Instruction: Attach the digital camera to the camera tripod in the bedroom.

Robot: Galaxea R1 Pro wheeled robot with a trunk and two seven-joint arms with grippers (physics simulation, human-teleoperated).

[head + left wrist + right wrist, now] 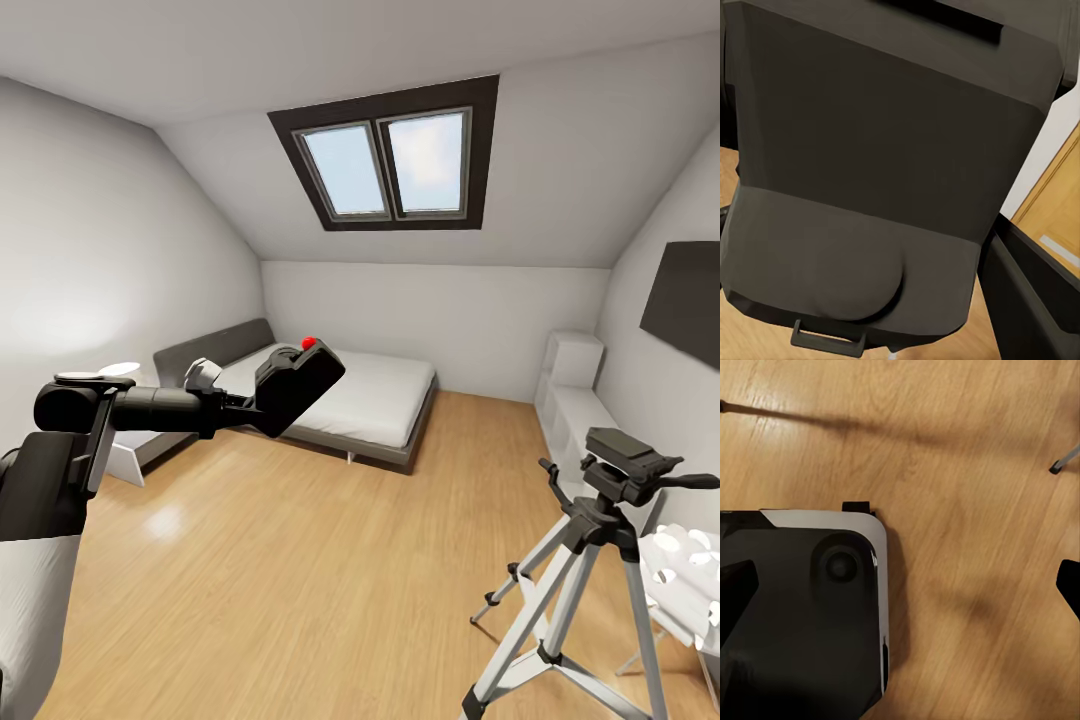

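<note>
Head view: the left arm is reaching forward over the light wood floor (300, 580), with the left hand (262, 400) gripping the digital camera (298, 385) in mid-air. The digital camera is sitting tilted, its red button (309, 343) on the upper edge, and its long axis is slanting up and away from the arm toward the bed (370, 400). Seen past the digital camera, the grey-framed bed is lying against the far wall under the dark-framed skylight (395, 160).

The camera tripod (590, 560) is standing well apart from the digital camera, across the open floor, near the right wall. Its silver legs are splaying outward, its black head (625, 460) is sitting level on top, and its long pan handle is sticking out toward the wall. A white perforated chair (690, 580) is standing just beside the camera tripod, on its far side, and a white cubby shelf (575, 390) is lining the wall beyond it. A broad bare stretch of floor is lying between the digital camera and the camera tripod.

Left wrist view: the digital camera's dark body (885, 172) is pressing close to the lens, with a dark finger (1035, 289) beside it.

Right wrist view: the robot's black-and-white base (802, 615) is resting on the floor, with one tripod foot (1056, 469) near it. Whether the right hand is open or closed cannot be told.
</note>
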